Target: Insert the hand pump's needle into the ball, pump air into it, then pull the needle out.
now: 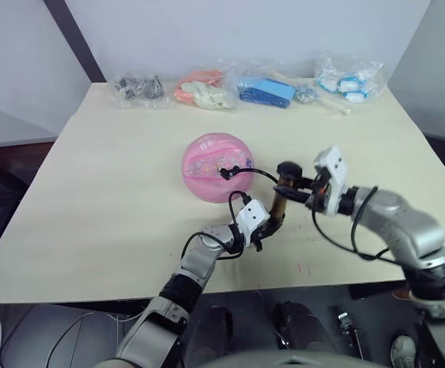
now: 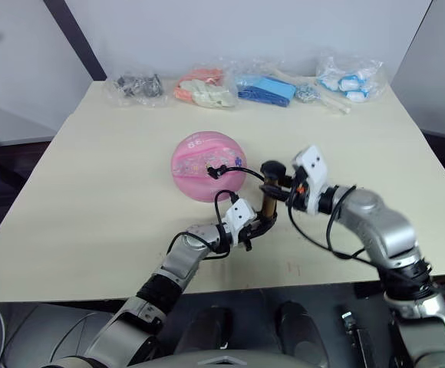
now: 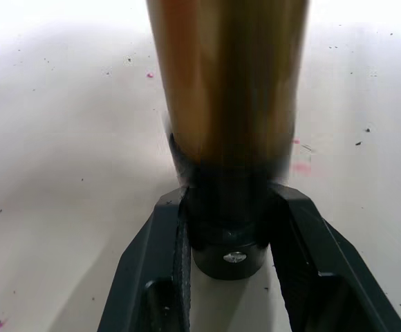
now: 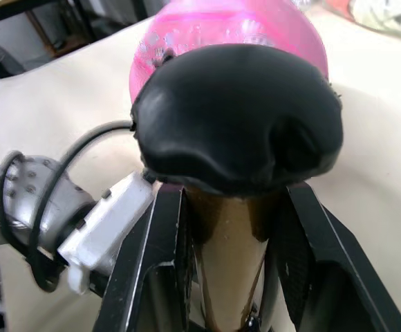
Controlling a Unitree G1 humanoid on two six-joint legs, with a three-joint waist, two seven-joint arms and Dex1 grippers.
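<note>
Slim gold-bronze hand pump [image 1: 279,201] upright at frame centre; left gripper [image 3: 229,228] pinching its black base, right gripper [image 4: 231,228] clamping tube under black T-handle [image 4: 238,114]. Hose [image 1: 255,173] runs to pink printed ball [image 1: 215,165].

Gold-bronze hand pump [image 1: 278,204] upright btwn both grippers: base clamped in left gripper [image 3: 229,228], black T-handle at right gripper [image 4: 231,228]. Pink printed ball [image 1: 216,165] round, just beyond; hose end at valve, needle prob. inserted, too small to confirm.

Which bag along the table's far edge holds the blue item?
The third bag from the left, between the orange-pink bag and the white-and-blue bag.
</note>
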